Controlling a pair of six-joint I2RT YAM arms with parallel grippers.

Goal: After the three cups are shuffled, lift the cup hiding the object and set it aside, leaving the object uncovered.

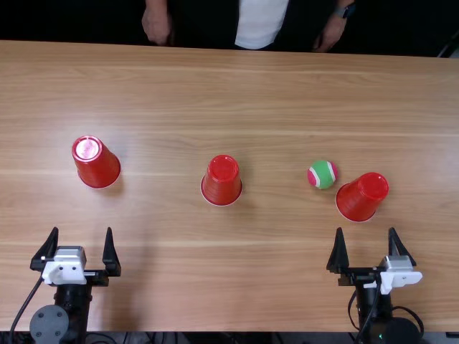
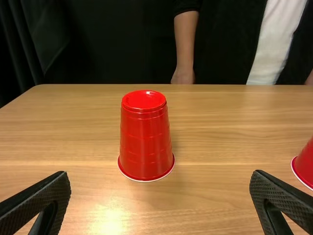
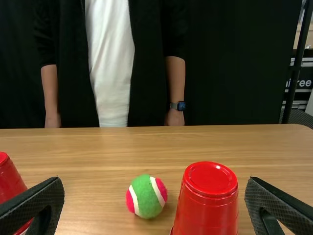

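Three red cups stand upside down on the table: a left cup (image 1: 94, 163) (image 2: 145, 136), a middle cup (image 1: 221, 180) (image 2: 306, 162) (image 3: 7, 183) and a right cup (image 1: 363, 196) (image 3: 208, 198). A green and pink ball (image 1: 323, 174) (image 3: 146, 196) lies uncovered just left of the right cup, close to it. My left gripper (image 1: 79, 249) (image 2: 161, 205) is open near the front edge, in line with the left cup. My right gripper (image 1: 371, 249) (image 3: 156, 208) is open, just in front of the right cup.
A person stands behind the far edge of the table (image 1: 229, 93), hands hanging clear of the cups. Bare wood lies between the cups and along the far half.
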